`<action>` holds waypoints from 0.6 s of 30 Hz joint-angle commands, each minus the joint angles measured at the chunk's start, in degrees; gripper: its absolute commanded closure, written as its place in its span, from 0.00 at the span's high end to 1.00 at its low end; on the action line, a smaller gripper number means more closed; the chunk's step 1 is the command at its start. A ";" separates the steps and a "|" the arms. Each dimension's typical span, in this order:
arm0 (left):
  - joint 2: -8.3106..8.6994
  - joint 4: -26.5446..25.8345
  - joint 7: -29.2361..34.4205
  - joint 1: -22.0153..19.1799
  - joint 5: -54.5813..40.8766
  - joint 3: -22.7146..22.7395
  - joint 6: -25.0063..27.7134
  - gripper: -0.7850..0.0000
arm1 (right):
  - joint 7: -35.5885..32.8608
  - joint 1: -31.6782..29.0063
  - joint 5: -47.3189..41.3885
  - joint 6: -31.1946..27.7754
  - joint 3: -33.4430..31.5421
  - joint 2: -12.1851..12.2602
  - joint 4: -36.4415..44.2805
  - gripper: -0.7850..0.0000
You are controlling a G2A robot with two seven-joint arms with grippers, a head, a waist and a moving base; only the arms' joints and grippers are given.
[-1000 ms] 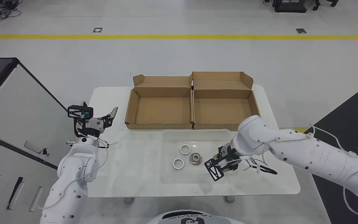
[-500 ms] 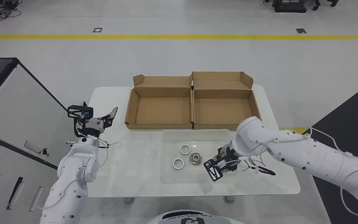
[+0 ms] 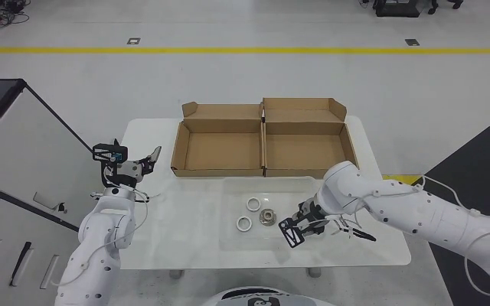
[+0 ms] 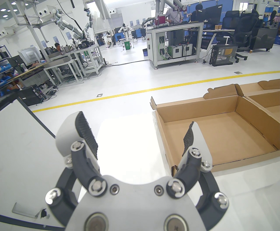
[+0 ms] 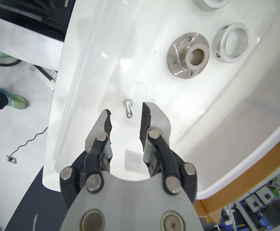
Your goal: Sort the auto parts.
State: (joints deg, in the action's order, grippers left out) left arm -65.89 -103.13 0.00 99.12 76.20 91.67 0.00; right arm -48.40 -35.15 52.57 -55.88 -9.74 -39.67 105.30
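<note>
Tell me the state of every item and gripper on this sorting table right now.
Left gripper: open, empty.
Right gripper: open, empty.
Small silver hex bolt: standing on its head, ungrasped.
Flanged metal bushing: upright on its flange.
Two silver metal rings: lying flat.
Two brown cardboard boxes: open, empty.

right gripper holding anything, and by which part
Nothing is held: the right gripper is open, and the bolt stands loose at its fingertips, ungripped.

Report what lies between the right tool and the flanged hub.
Right wrist view: a small bolt near the right tool, then bare white tray up to the flanged hub.
</note>
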 commanded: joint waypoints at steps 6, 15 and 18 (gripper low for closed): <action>0.00 0.00 0.00 0.00 0.00 0.00 0.00 1.00 | -0.24 -0.22 0.34 0.24 0.00 -0.08 -0.36 0.42; 0.00 0.00 0.00 0.00 0.00 0.00 0.00 1.00 | -0.21 -0.56 0.45 0.21 0.00 -0.53 -1.19 0.36; 0.00 0.00 0.00 0.00 0.00 0.00 0.00 1.00 | -0.14 -0.67 0.63 0.14 0.00 -0.72 -1.47 0.36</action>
State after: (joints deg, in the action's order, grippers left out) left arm -65.89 -103.13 0.00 99.12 76.20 91.67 0.00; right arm -48.56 -35.79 53.14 -55.72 -9.74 -40.33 103.91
